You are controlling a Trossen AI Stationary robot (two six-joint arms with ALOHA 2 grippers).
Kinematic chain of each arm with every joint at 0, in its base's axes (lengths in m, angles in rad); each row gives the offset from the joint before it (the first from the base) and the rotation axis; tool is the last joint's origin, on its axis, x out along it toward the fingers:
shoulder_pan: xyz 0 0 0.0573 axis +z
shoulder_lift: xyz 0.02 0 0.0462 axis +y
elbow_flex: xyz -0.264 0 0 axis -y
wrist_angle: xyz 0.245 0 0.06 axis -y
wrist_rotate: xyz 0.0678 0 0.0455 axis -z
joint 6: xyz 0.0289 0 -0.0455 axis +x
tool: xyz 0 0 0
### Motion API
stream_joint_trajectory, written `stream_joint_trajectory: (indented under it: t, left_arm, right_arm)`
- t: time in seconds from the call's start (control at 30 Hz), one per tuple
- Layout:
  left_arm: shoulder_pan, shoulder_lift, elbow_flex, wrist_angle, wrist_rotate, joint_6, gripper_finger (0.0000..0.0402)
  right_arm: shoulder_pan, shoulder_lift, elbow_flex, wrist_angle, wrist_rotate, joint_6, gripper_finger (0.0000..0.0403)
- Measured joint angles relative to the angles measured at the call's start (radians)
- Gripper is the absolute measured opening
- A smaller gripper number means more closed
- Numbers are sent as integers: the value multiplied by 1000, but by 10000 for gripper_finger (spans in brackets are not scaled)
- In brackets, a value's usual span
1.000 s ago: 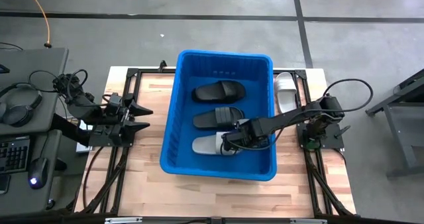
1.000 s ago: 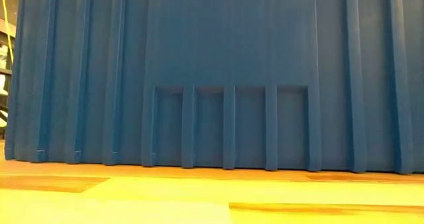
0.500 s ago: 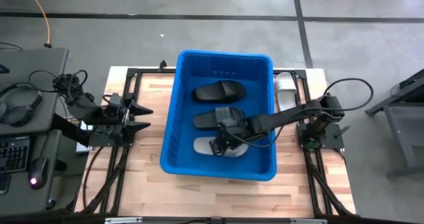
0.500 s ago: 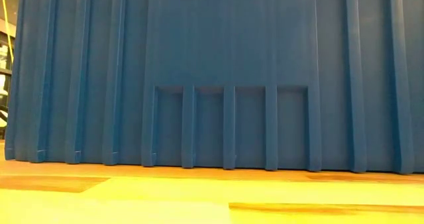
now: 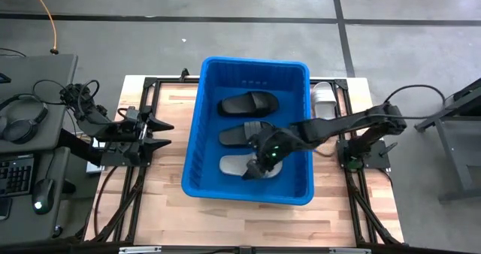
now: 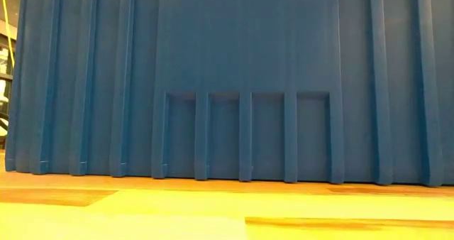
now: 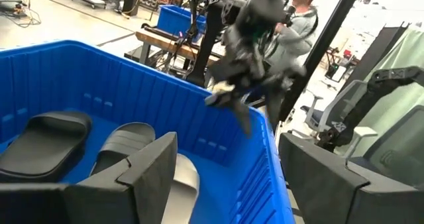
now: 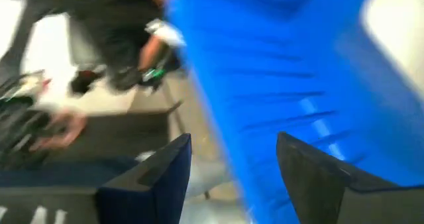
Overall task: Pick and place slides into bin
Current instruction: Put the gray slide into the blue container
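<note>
The blue bin (image 5: 197,134) stands in the middle of the table; the low view shows only its ribbed wall (image 6: 227,77). Flat on its floor lie two black slides (image 5: 248,103) (image 5: 242,133) and a light grey slide (image 5: 239,166). A white slide (image 5: 323,100) lies on the table to the right of the bin. My right gripper (image 5: 257,168) hangs open above the grey slide, up near the bin's rim, holding nothing; the left wrist view shows the right gripper (image 7: 233,98) there too. My left gripper (image 5: 170,133) waits open to the left of the bin.
The table's black frame rails (image 5: 143,96) run along both sides of the bin. A side desk (image 5: 30,134) with headphones and a keyboard stands to the left of the table. A person (image 7: 301,18) is in the room beyond the table.
My right gripper has risen from the grey slide on the bin's floor to about rim height. It has rolled and tipped up from pointing steeply down to a shallower slant. The grey slide has stayed on the bin's floor.
</note>
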Motion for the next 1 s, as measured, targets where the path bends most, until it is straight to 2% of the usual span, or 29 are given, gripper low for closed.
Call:
stream_joint_trajectory:
  t: [0.07, 0.17, 0.33, 0.5, 0.57, 0.8, 1.0]
  left_arm:
    - [0, 0, 0, -1, 0, 0, 253]
    - [0, 0, 0, -1, 0, -1, 253]
    - [0, 0, 0, -11, 0, -1, 253]
    - [0, 0, 0, -20, -11, -3, 253]
    - [0, 0, 0, -20, -11, -7, 253]
    - [0, 0, 0, -20, -19, -10, 253]
    - [0, 0, 0, -23, -38, -33, 253]
  right_arm:
    - [1, -43, 0, 5, -13, -27, 211]
    - [18, -116, 1, -38, 29, -38, 211]
    - [90, -219, 2, -45, 40, -40, 211]
    - [182, -301, 0, -341, 202, 27, 211]
    - [226, -336, 0, -385, 259, 48, 211]
    - [346, -465, 1, -608, 288, 133, 211]
    - [407, -526, 2, -950, 314, 130, 211]
